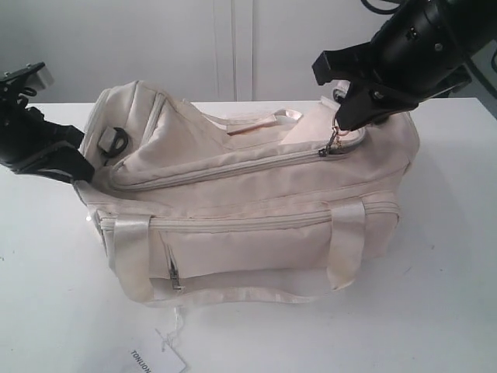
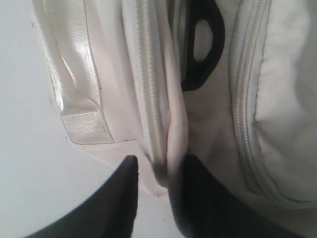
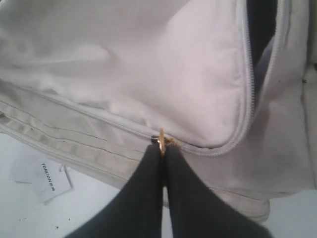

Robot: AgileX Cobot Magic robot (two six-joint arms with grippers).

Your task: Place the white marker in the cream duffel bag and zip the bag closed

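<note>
The cream duffel bag [image 1: 256,233] stands upright on the white table. My right gripper [image 1: 339,128] is shut on the gold zipper charm [image 1: 334,144] near the right end of the top zipper. In the right wrist view the gold zipper charm [image 3: 161,139] sits pinched at the tips of the right gripper [image 3: 162,148]. Beside it the zipper curves around a dark gap [image 3: 260,25] into the lining. My left gripper [image 1: 76,167] is at the bag's left end. In the left wrist view a fold of the bag's fabric [image 2: 171,148] stands between the fingers of the left gripper [image 2: 158,173]. The white marker is hidden.
A white paper tag [image 1: 159,359] lies on the table in front of the bag, also showing as the paper tag [image 3: 49,181] in the right wrist view. A black D-ring [image 1: 114,144] hangs at the bag's left end. Shiny webbing handles [image 1: 345,241] cross the front side. A white wall stands behind.
</note>
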